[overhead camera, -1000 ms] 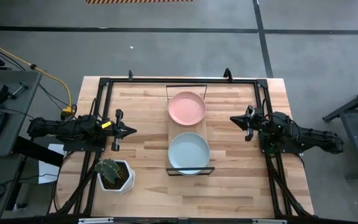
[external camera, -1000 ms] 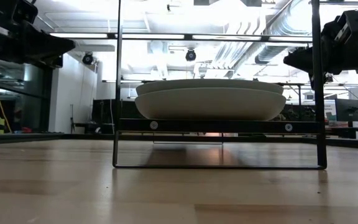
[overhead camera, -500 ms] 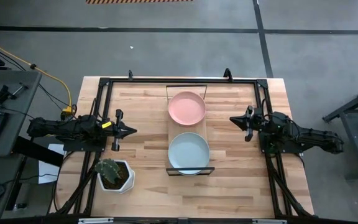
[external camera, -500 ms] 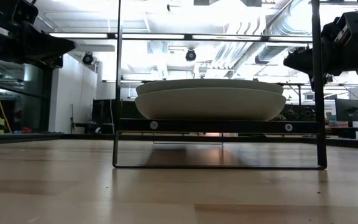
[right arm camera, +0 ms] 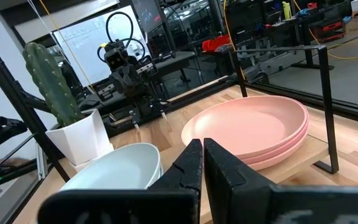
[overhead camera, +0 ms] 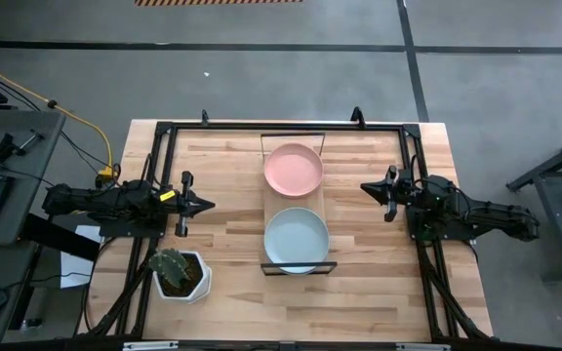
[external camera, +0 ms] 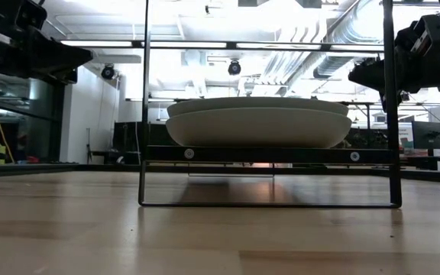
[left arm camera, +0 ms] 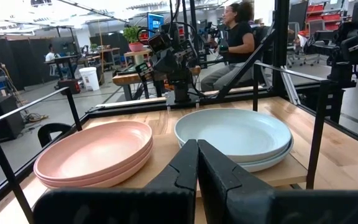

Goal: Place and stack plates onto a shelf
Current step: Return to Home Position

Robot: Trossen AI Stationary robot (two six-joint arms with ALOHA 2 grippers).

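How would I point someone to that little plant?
Look at the wooden table, on the left arm's side. Beside the left gripper stands a white hexagonal pot holding a green cactus. It is the only plant; the pastel plates are stacked on the middle shelf.

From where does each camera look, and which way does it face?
High view: above the table, straight down; both arms show.
Low view: at tabletop height, level toward the shelf; arms overhead.
Left wrist view: on left arm, toward pink plates and blue plates; shut jaws show.
Right wrist view: on right arm, toward them and cactus pot; shut jaws show.
Wrist views share both stacks.
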